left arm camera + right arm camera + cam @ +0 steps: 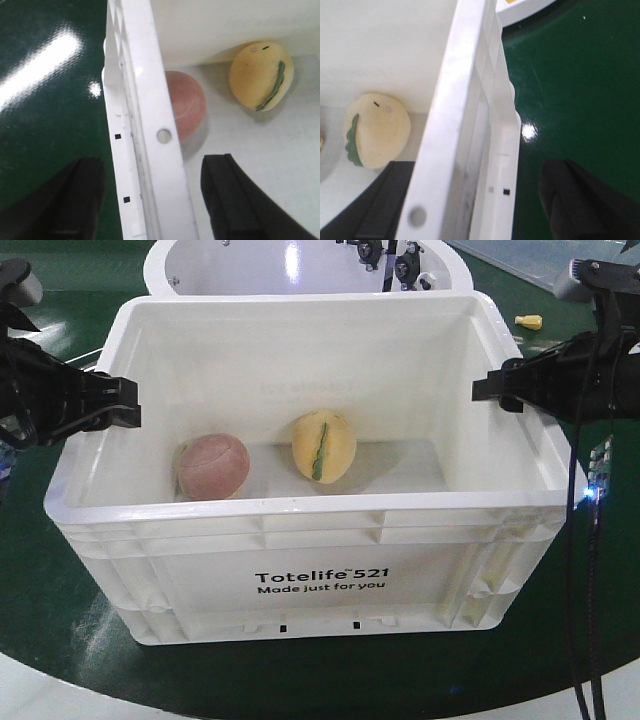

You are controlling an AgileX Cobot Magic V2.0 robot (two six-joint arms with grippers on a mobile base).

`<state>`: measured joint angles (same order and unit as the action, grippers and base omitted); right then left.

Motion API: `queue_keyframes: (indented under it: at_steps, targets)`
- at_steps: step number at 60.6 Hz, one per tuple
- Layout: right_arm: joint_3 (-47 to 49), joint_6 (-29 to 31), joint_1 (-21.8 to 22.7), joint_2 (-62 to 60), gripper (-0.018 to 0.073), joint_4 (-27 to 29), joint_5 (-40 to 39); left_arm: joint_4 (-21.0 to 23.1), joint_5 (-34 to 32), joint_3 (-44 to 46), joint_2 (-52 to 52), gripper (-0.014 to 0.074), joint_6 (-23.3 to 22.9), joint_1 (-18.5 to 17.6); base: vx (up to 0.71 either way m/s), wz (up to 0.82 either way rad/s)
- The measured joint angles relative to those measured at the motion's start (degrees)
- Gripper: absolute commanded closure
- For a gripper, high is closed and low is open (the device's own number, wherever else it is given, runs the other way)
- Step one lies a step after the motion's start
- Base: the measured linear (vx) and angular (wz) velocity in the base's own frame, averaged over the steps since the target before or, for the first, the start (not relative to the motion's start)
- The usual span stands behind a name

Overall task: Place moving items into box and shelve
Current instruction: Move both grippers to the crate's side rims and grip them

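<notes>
Box [320, 550] is seated on the green bench [30, 620], close to the front edge and roughly centred, with the printed side facing front. Both items are seen inside, on the box floor. The pink-brown ball [212, 466] lies toward the left wall. The yellow egg [323, 446] with the green stripe lies just right of it, nearer the back wall. A small gap is seen between the two, so no contact.

Left tool [125, 405] is positioned at the box's left rim and is spread. In the left wrist view the wall is straddled, with one finger [75, 200] outside and the other finger [235, 200] inside. Clearance is visible on both sides, so the wall is not clamped.

Right tool [495, 388] is positioned at the right rim, also spread and straddling. The inside finger [380, 205] is seen close against the wall, and contact cannot be told. The outside finger [580, 200] is clear of the wall.

A white round tub [158, 270] is seen behind the box, toward the back of the bench. A small yellow piece [528, 321] lies on the bench toward the back right.
</notes>
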<state>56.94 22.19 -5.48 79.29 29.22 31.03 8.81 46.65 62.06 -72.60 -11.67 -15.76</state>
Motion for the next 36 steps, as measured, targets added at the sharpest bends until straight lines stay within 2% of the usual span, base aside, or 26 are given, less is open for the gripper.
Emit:
queue_keyframes:
  at_steps: [9, 14, 30, 34, 36]
  targets:
    - [0.1, 4.9, 0.1, 0.2, 0.0125, 4.9, 0.1, 3.6, -0.3, 0.2, -2.5, 0.0154, 0.7, 0.0, 0.0, 0.0]
    - [1.0, 5.5, 0.1, 0.2, 0.021, 5.3, 2.0, 5.2, -0.1, 0.6, -3.4, 0.021, 1.7, 0.0, 0.0, 0.0]
    - [5.1, 5.7, 0.3, 1.3, 0.0559, 1.6, 9.5, 3.9, -0.1, 0.7, -3.9, 0.0509, 2.2, 0.3, 0.0, 0.0]
    - [5.4, 5.7, 0.3, 1.4, 0.0573, 1.3, 10.0, 3.9, -0.1, 0.7, -3.8, 0.0595, 2.2, 0.3, 0.0, 0.0]
    - [5.5, 5.7, 0.3, 1.4, 0.0572, 1.3, 10.1, 3.9, -0.1, 0.7, -3.6, 0.0605, 2.2, 0.3, 0.0, 0.0]
